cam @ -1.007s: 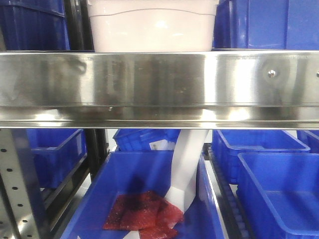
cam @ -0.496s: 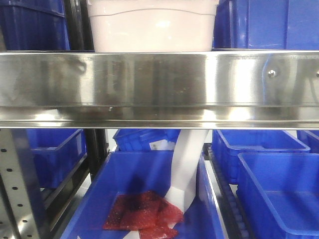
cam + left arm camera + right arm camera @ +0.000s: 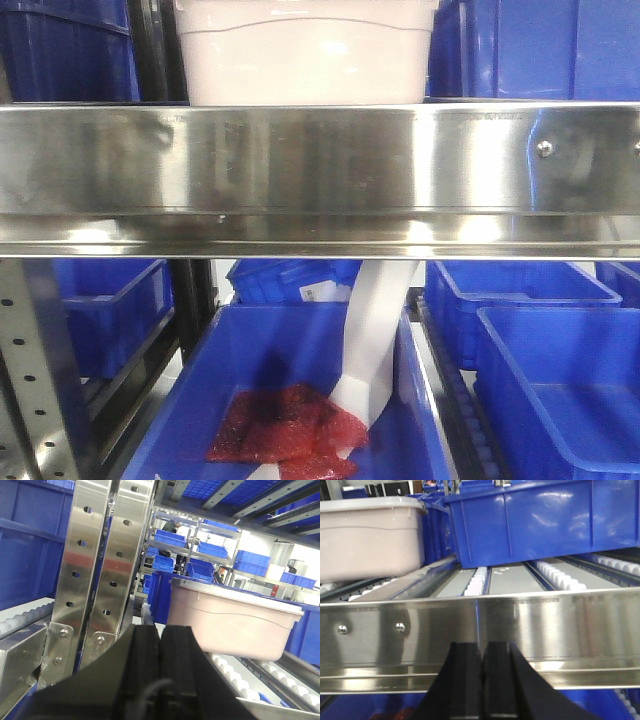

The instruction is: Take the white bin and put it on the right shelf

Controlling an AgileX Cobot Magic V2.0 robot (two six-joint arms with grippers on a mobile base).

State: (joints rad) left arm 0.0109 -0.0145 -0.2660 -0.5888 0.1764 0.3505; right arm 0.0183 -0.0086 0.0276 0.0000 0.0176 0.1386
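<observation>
Both hands (image 3: 161, 645) (image 3: 482, 667) closed, empty.

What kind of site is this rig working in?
Most likely a warehouse or parts storeroom: metal flow racks with a steel front rail and roller tracks, rows of blue bins, and a white bin sitting on the shelf.

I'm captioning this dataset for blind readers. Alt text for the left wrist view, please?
The shut left gripper fills the foreground, holding nothing. Beyond it the white bin sits on the shelf's rollers, right of perforated steel uprights. Blue bins fill racks behind.
</observation>
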